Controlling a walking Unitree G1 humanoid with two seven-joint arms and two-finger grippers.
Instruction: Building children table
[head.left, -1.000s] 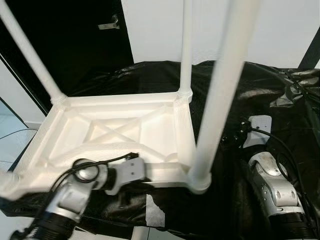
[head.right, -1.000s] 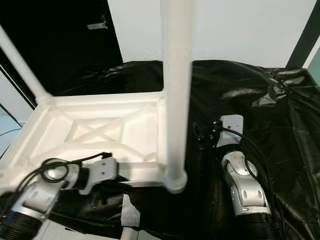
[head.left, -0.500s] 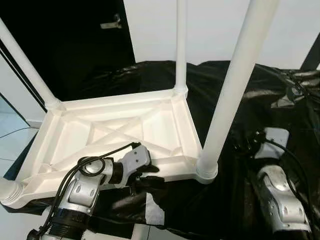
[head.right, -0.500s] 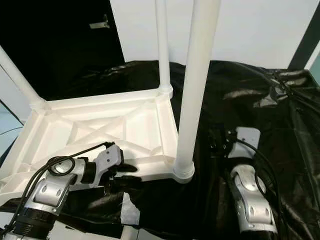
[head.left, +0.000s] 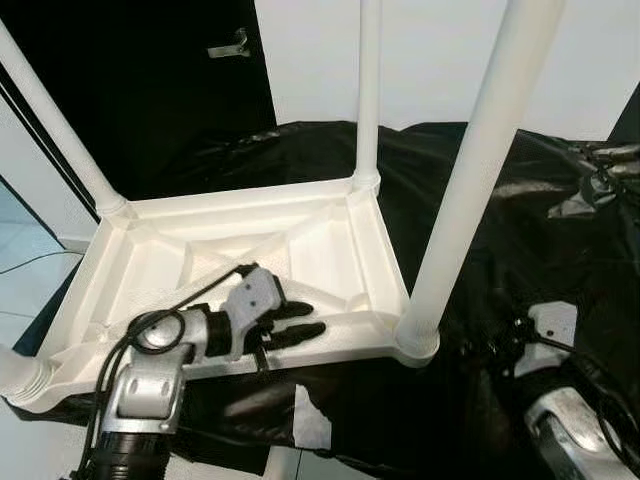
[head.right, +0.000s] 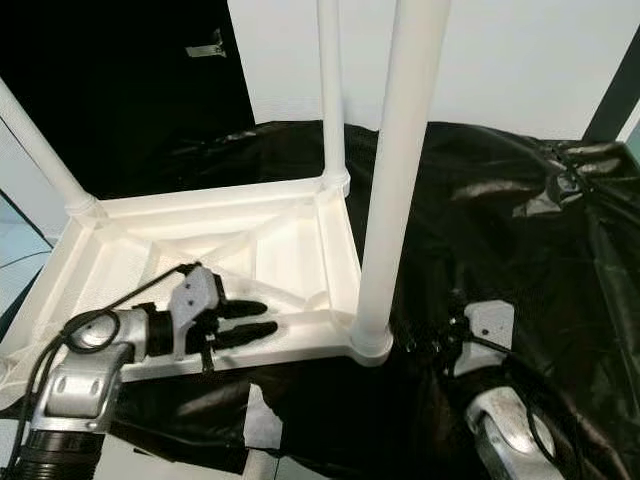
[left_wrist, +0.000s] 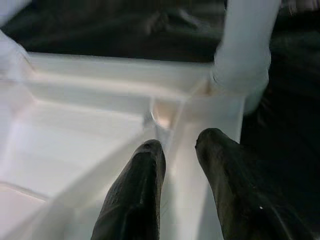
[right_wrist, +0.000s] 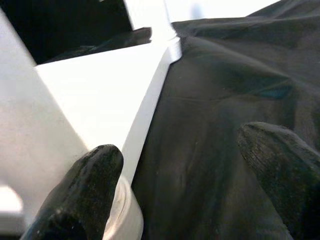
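- White plastic children's table (head.left: 300, 250) lies upside down on the bench covered in black plastic sheeting (head.left: 480, 190); its ribbed underside faces up, with white round legs pointing upward.
- Far-left leg (head.left: 60, 130) rises from the far-left corner, tilted in view. Near-left corner socket (head.left: 20, 380) sits at the frame edge.
- Left pincer (head.left: 300, 322) hovers over the table's near frame rail (head.left: 340, 335), fingers pointing toward the near-right corner. Fingers are slightly apart, gripping nothing. In the left wrist view the two black fingers (left_wrist: 137, 200) straddle a thin rib of the underside, with the near-right leg socket just ahead.
- White scrap of tape or paper (head.left: 312, 425) lies on the sheeting just below the near rail.
- Far-right leg (head.left: 368, 90) stands upright at the far-right corner.
- Near-right leg (head.left: 480, 170) is seated in its corner socket (head.left: 418, 340), leaning a little in view.
- Right pincer (right_wrist: 185, 185) is held low beside the near-right leg, over the black sheeting. Fingers are wide apart and empty; one finger (right_wrist: 82, 192) is just beside the leg base, and I can't tell whether it touches.
- Right arm's silver wrist (head.left: 575, 440) sits at the lower right.
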